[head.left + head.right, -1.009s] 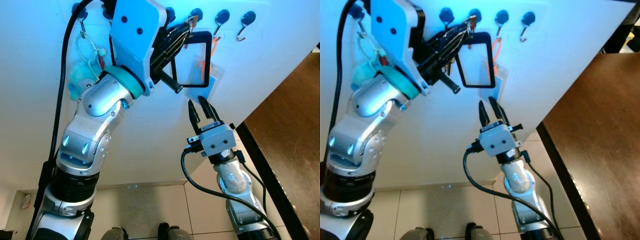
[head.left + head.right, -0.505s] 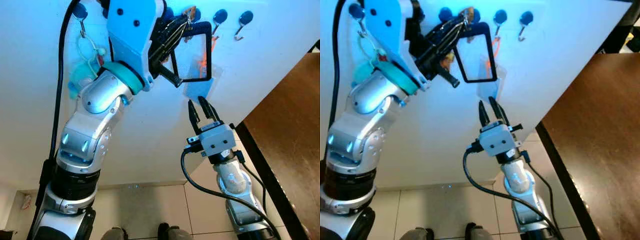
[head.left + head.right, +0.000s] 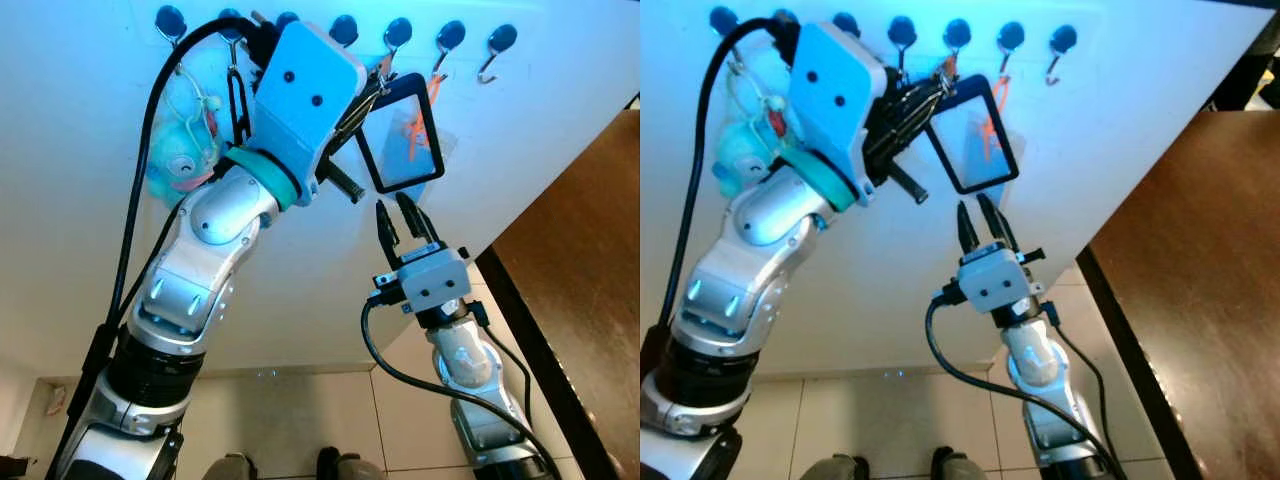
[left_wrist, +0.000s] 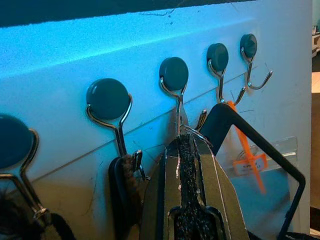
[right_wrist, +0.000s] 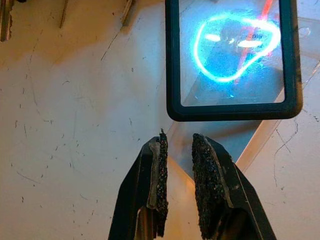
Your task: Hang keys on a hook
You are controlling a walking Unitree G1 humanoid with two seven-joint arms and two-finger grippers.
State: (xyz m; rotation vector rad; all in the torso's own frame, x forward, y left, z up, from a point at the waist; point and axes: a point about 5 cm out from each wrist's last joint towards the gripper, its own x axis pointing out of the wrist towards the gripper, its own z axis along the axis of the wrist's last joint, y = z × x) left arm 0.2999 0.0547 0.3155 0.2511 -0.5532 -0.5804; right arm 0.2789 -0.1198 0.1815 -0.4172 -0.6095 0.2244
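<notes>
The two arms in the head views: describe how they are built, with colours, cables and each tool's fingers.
Both arms are jointed silver metal. The left arm has a teal ring below a large pale blue-lit wrist housing with two dark dots, and a thick black cable running along it. The right arm ends in a small white box with a looping black cable. The right tool has two long black fingers with rough, gritty pads.
</notes>
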